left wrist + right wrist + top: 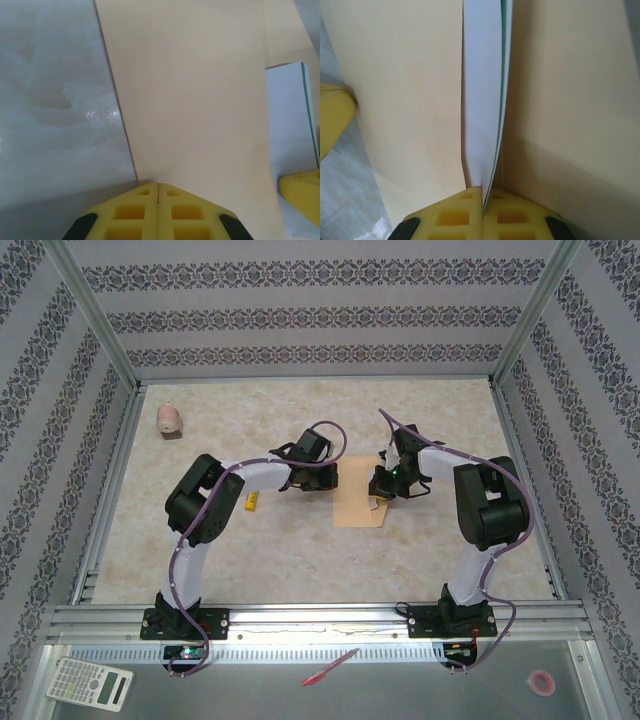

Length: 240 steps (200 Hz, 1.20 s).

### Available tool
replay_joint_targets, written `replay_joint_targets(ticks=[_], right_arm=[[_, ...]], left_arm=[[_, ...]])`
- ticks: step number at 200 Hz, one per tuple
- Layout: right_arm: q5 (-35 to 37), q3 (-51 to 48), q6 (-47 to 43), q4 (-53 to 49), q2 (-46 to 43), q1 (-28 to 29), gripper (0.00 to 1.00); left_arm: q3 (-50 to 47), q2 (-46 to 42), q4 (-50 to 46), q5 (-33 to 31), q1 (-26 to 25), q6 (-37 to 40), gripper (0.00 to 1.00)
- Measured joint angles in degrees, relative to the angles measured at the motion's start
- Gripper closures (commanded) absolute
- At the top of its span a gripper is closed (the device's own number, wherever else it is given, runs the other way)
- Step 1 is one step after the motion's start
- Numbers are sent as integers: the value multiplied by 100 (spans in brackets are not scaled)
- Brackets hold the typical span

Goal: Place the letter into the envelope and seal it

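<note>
Nearest, the right fingers (455,215) are pressing together on the end of the letter (481,100), so the right arm is doing the feeding. The letter's long axis is running straight away from them, alongside the envelope (410,90), tan paper flanking it on both sides. Just beside, the left fingers (130,212) are clamping shut on the envelope's edge, pinning it to the tabletop (50,100). The letter is showing plain white with a thin green edge.

Two arms rise from bases at 6 o'clock and fold inward, elbows out. The left end effector (325,477) (158,186) reaches toward 3 o'clock, jaws pressed together. The right end effector (385,483) (482,190), angled toward 9 o'clock, pinches the letter (481,100).
</note>
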Motion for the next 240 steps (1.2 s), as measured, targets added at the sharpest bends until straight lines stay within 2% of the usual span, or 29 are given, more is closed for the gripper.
replay_joint_targets(ticks=[14, 43, 103, 170, 240], right_arm=[[2, 0, -2, -17, 0, -2, 100], [4, 0, -24, -39, -2, -4, 87], [26, 0, -37, -81, -70, -90, 78], [111, 0, -20, -61, -229, -205, 79], [111, 0, 13, 22, -192, -205, 92]], left_arm=[[46, 11, -68, 15, 0, 72, 100], [74, 20, -129, 42, 0, 184, 100], [74, 20, -151, 83, -2, 254, 100], [74, 20, -153, 83, -2, 334, 100], [74, 20, -170, 83, -2, 356, 100]])
